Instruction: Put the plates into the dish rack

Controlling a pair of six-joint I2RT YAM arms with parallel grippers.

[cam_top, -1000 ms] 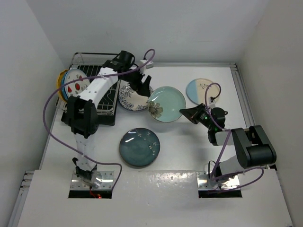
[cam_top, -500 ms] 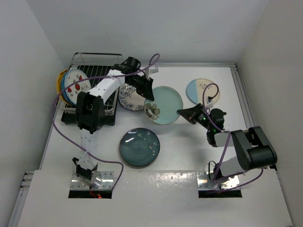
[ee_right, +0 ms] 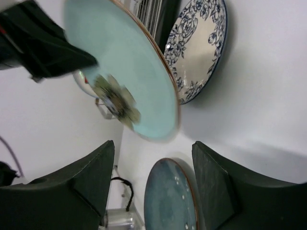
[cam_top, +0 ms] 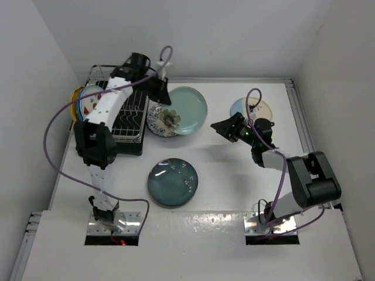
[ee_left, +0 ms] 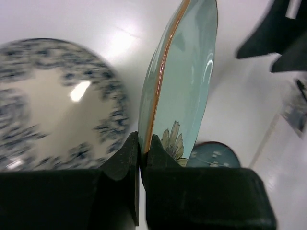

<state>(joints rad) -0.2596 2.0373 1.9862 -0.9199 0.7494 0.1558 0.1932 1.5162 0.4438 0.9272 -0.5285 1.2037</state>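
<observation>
Left gripper [ee_left: 140,143] clamps mint green plate [ee_left: 187,86] by rim. Right gripper [ee_right: 153,163] spread, empty. Three plates lie on table [cam_top: 234,175]: blue-floral [cam_top: 157,122], dark teal [cam_top: 172,182], blue-and-cream [cam_top: 266,110].

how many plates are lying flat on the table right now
3: blue-floral plate beside the dish rack, dark teal plate near the front, blue-and-cream plate far right, partly behind the right arm. Left gripper holds the mint plate.
</observation>
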